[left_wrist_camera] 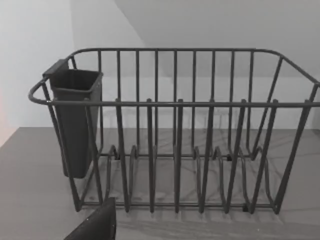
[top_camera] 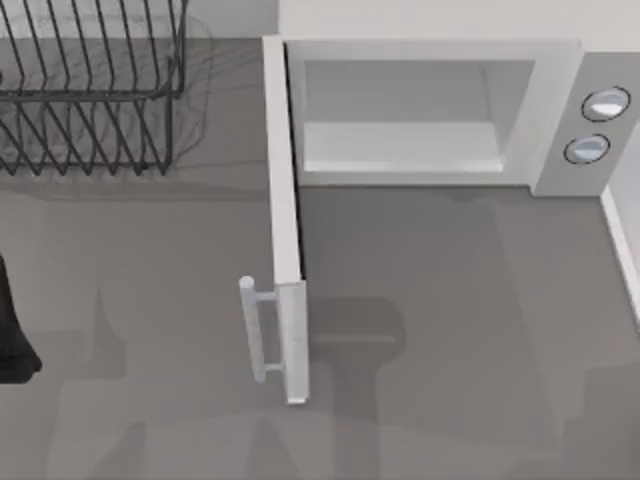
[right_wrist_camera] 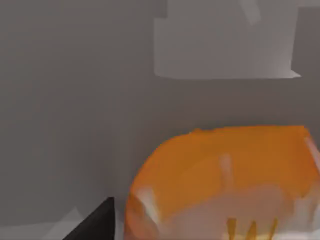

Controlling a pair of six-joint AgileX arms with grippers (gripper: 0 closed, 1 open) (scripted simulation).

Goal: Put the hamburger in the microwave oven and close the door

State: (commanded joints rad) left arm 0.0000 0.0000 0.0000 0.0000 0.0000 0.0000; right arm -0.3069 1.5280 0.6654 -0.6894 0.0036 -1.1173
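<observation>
The hamburger [right_wrist_camera: 225,180], with an orange-brown bun and a pale layer beneath, looms very close in the right wrist view. A dark part of my right gripper [right_wrist_camera: 95,222] is just beside it; whether it grips the bun I cannot tell. Beyond the bun lies grey table and the pale microwave oven [right_wrist_camera: 225,45]. In the top view the microwave oven [top_camera: 560,110] stands at the back with its cavity bare. Its door [top_camera: 285,230] is swung fully open toward the front, with the bar handle [top_camera: 258,330] on its left face. My left gripper [top_camera: 12,340] is parked at the left edge.
A black wire dish rack [top_camera: 90,90] stands at the back left, with a dark cutlery cup [left_wrist_camera: 75,120] hung on one end. Two round knobs [top_camera: 596,125] sit on the microwave's right panel. Open grey table [top_camera: 450,330] lies in front of the cavity.
</observation>
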